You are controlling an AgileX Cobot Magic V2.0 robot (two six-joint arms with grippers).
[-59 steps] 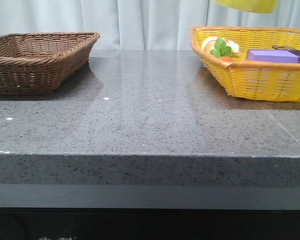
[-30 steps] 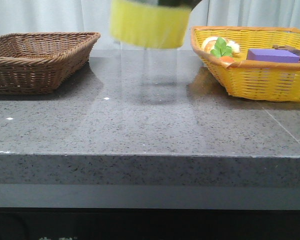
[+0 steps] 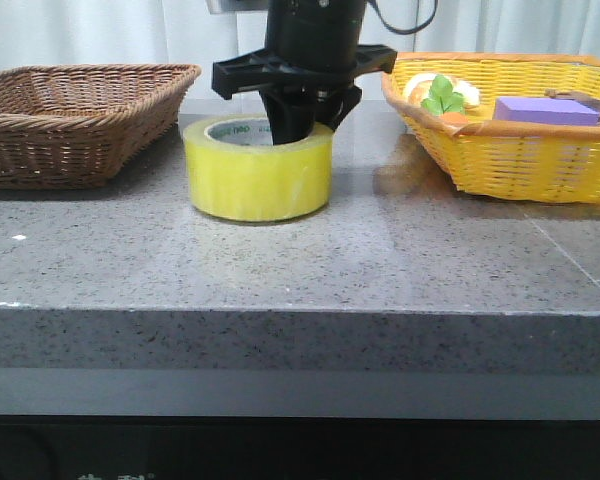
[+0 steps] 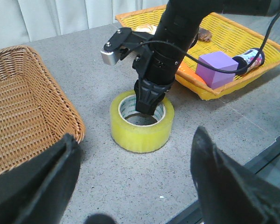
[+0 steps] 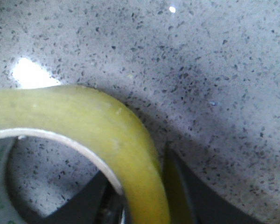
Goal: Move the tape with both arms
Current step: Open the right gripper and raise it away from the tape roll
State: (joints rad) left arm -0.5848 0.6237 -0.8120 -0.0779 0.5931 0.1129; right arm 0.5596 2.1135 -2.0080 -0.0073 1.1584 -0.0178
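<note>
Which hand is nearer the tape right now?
Right. The right hand straddles the tape wall, one finger in its core. The left hand hangs open, apart from it.

Grey table (image 3: 310, 260) (tape (image 3: 258, 180), two baskets (image 3: 75, 115))

We see green letters printed on the white inner ring of the wide yellow see-through tape roll (image 3: 259, 170), but they are too small and blurry for us to read. We find no other words or numbers but some white print below the table, cut off by the picture's edge
</note>
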